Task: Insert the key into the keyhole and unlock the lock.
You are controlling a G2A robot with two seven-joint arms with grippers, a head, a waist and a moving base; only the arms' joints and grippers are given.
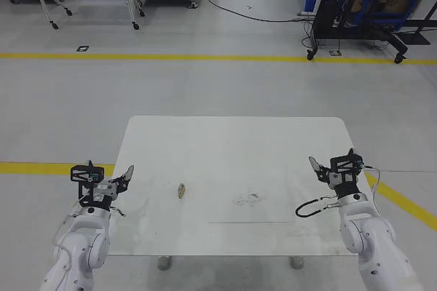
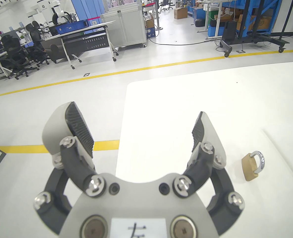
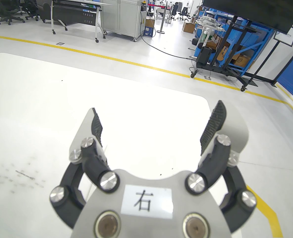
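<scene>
A small brass padlock (image 1: 181, 190) with a silver shackle lies on the white table (image 1: 233, 145), left of the middle; the left wrist view shows the padlock (image 2: 251, 167) on its side. A thin small object (image 1: 256, 195) that may be the key lies among grey smudges near the table's middle, seen as a thin sliver (image 3: 25, 174) in the right wrist view. My left gripper (image 1: 109, 174) (image 2: 136, 115) hangs open at the table's left edge, well apart from the padlock. My right gripper (image 1: 333, 164) (image 3: 156, 110) stands open over the table's right edge, holding nothing.
Grey smudges (image 1: 249, 197) mark the tabletop near the thin object. A black cable (image 1: 312, 208) loops beside the right arm. Yellow floor lines (image 1: 204, 57) run around the table; racks and desks stand far behind.
</scene>
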